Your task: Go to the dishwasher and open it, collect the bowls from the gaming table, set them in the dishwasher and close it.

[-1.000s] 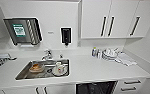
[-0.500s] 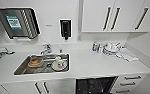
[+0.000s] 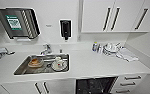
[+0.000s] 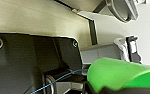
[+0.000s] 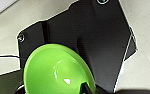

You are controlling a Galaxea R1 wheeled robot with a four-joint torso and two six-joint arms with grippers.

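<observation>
Robot faces counter (image 3: 91, 65); dishwasher (image 3: 94, 85) open below, dark racks showing. Green bowl (image 5: 57, 71) at right wrist, clamped as far as visible; green shape (image 4: 121, 75) near left wrist, likely the same bowl. Advice: keep bowl level, lower slowly toward rack.

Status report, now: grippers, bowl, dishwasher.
Green bowl close up in the right wrist view, grip unclear. Dishwasher open below the counter, dark racks showing. Sink holds dishes.

White counter (image 3: 91, 65) is carrying a steel sink (image 3: 42, 64) holding dishes; white wall cabinets (image 3: 113, 16) are hanging above, a towel dispenser (image 3: 17, 23) and soap dispenser (image 3: 65, 28) sitting on the wall.
</observation>
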